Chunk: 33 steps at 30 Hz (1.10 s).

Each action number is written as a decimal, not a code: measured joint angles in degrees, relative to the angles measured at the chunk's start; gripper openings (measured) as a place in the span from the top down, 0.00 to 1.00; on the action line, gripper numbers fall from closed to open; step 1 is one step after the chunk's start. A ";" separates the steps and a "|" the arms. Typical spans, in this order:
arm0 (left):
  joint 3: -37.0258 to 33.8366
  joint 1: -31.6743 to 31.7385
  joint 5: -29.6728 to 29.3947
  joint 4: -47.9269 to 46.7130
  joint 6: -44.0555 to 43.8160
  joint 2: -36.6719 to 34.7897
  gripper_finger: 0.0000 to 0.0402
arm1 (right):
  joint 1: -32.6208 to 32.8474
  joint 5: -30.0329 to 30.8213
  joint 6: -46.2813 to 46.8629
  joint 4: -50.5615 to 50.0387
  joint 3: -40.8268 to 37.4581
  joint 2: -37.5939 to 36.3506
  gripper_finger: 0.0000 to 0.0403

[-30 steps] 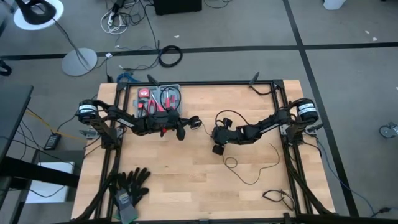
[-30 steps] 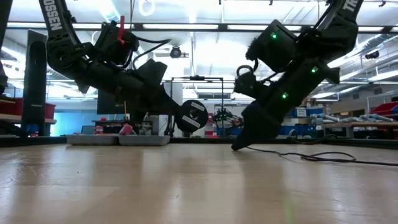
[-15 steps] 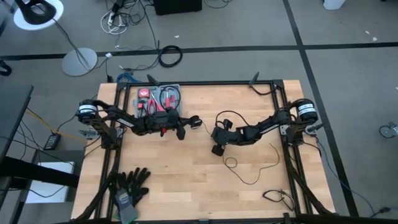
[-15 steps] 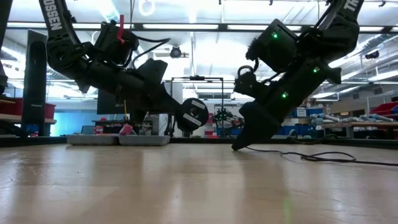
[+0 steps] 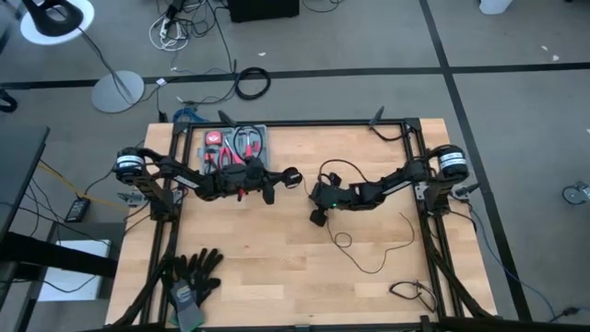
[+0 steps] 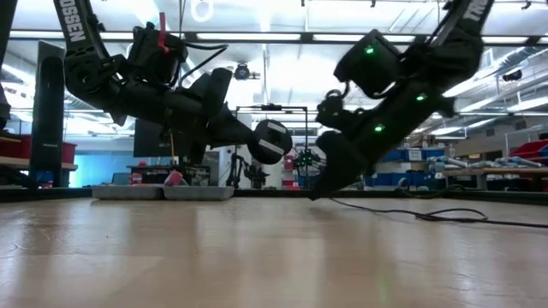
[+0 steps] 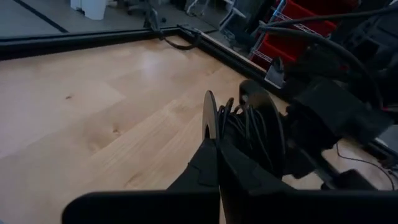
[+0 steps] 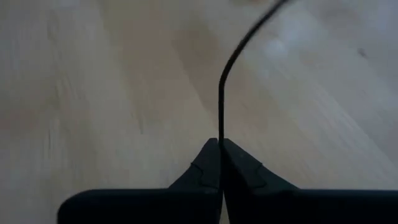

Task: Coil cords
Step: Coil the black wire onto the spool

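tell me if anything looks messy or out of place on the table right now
Only the cord: its free length sprawls in loose loops over the right side of the table, uncoiled. The right gripper pinches one strand; the left gripper holds the wound puck.

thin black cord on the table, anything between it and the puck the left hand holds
Nothing visible: the right hand is shut on the thin black cord, and only bare wooden table lies between it and the left hand's round black puck.

left claw pinched closed mid-table, right claw angled down, closed, seemingly touching the tabletop
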 joint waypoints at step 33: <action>0.14 -0.11 -5.21 -12.17 1.77 -0.04 1.00 | -7.94 -12.06 -9.87 -8.00 22.64 3.79 1.00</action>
